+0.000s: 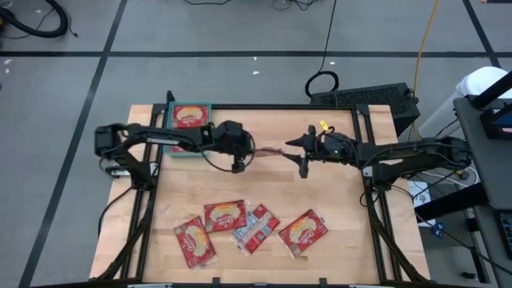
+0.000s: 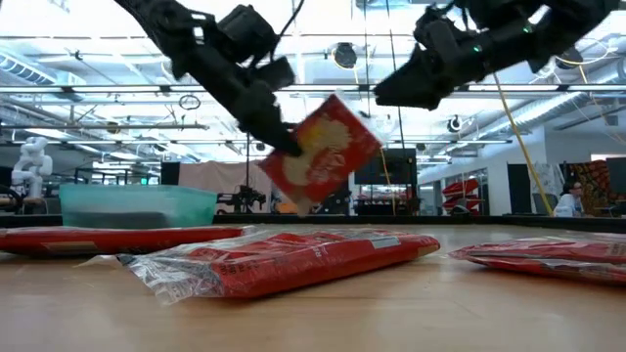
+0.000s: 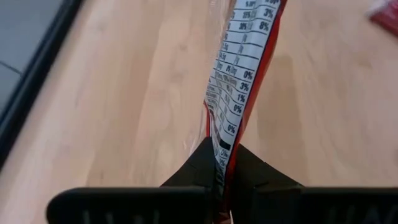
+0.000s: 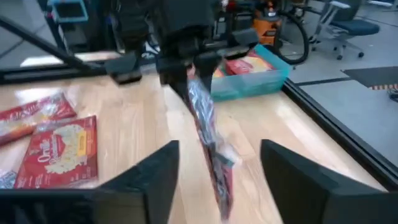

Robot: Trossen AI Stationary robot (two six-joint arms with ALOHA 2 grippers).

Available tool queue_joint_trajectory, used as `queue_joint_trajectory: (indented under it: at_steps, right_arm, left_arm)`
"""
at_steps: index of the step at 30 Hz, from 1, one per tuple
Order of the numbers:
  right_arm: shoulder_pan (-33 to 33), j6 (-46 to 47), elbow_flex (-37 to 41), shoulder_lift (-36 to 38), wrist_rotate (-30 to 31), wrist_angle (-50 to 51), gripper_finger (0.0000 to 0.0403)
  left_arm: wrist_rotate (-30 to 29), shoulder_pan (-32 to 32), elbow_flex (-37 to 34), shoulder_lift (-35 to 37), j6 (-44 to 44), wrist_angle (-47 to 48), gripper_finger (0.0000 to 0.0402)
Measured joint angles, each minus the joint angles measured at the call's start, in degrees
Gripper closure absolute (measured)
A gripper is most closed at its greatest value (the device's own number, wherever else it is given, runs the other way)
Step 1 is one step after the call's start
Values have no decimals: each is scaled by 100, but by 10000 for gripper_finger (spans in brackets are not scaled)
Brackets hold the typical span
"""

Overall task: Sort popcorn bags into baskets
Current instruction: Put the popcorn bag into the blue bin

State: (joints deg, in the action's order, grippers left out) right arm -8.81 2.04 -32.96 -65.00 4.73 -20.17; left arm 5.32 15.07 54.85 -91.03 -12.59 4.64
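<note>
My left gripper is over the middle of the table, shut on one red popcorn bag. The bag shows its red and cream face in the low view and its nutrition label in the left wrist view. My right gripper is open at the bag's far end. In the right wrist view its fingers stand either side of the bag without touching it. The teal tray sits near the far left corner, with at least two red bags lying flat inside. My left gripper pinches the bag between its two fingers by one end edge, coming slanting down from the table's left. The bag is lifted clear of the table and stands on edge. It sticks out from the fingers toward the right gripper and tilts in the low view.
Several more bags lie flat near the table's near edge: red ones and a silvery one. In the low view they lie in the foreground. A black frame rail runs around the table.
</note>
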Motion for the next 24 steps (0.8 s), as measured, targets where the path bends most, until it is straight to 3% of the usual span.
queue_joint_trajectory:
  at_steps: [5,10,14,21,24]
  right_arm:
    - [7,-283,-507,-782,-79,49,148]
    - [32,-517,-911,-1656,-161,-75,157]
    - [28,-668,-1008,-2099,-170,-282,216]
    - [-13,-754,-1037,-2293,-623,-434,381]
    - [-46,-774,-1037,-2265,-644,-442,388]
  left_arm:
    - [2,-61,0,217,215,471,385]
    - [15,-144,0,212,435,800,387]
    - [-78,-212,0,213,563,982,376]
    - [-93,-238,0,213,556,958,370]
    - [-168,-236,0,213,556,925,369]
